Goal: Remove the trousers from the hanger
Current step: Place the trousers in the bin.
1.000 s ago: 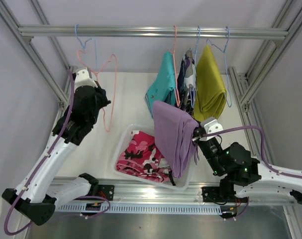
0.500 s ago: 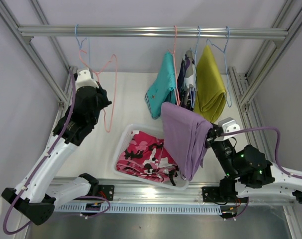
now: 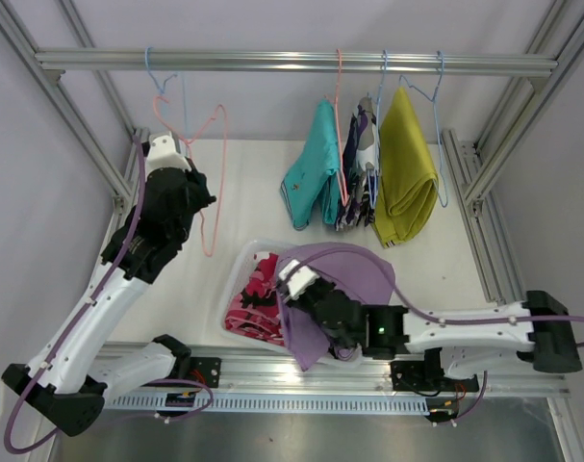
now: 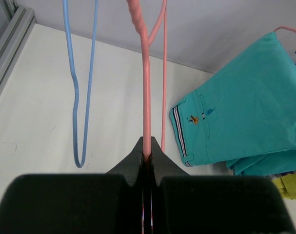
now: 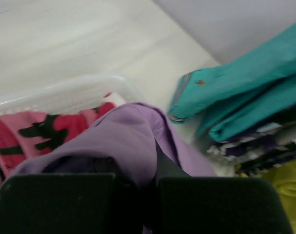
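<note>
Right wrist view is all smeared, so any prints or stitching there are mush. The lilac trousers (image 3: pixel 342 274) are pinched in the right gripper (image 5: pixel 137 187), and from the top camera you can see it on top of the cloth. They also bury most of the bin (image 3: pixel 236 279) and a good chunk of the pink-red trousers (image 3: pixel 253 303). The camouflage trousers (image 3: pixel 357 183) are just a sliver squeezed between two other pairs. In the left wrist view the left gripper (image 4: pixel 148 151) blocks the lower part of the pink hanger (image 4: pixel 147 107). The teal trousers (image 4: pixel 245 112) run off the right edge, and the mustard trousers (image 4: pixel 289 183) are only a corner.
</note>
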Controlling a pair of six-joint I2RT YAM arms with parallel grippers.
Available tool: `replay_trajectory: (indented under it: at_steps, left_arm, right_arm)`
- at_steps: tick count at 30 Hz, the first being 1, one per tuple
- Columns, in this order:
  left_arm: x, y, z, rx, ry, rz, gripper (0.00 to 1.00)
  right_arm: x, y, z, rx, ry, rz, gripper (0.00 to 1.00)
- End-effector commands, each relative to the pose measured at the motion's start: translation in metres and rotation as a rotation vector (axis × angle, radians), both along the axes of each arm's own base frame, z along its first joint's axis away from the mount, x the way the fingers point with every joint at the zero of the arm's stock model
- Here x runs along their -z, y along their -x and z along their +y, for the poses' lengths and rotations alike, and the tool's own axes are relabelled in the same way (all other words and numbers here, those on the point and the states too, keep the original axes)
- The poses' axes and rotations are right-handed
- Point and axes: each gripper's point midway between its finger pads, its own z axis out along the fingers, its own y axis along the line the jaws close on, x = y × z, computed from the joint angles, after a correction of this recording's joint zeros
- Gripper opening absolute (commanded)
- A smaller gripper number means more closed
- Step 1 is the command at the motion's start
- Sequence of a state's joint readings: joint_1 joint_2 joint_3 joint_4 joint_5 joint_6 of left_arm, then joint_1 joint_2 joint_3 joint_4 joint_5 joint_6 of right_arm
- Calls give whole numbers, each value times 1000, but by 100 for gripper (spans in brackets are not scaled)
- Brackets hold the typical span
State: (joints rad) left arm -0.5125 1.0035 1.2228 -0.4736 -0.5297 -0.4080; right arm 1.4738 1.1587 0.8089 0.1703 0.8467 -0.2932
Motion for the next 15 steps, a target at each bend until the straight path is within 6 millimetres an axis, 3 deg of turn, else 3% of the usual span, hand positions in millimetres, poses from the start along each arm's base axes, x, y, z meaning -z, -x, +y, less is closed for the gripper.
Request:
replay_trajectory:
  at_steps: [1,4,10,12,15]
  left_arm:
    - [-24,4,5,-12,11,-71,0]
    - [-25,5,6,-12,12,-73,1]
    - [-26,7,3,2,17,-75,1]
    - [-27,7,4,3,19,-76,0]
    - [-29,9,4,6,22,-84,0]
  right_arm:
    - [-1,16,49,-96,-131,60,0]
    - [19,28,81,-143,-119,92,0]
    - [45,51,126,-220,-118,144,0]
    - [40,57,140,-243,-130,149,0]
    - [50,62,156,-255,-115,155,1]
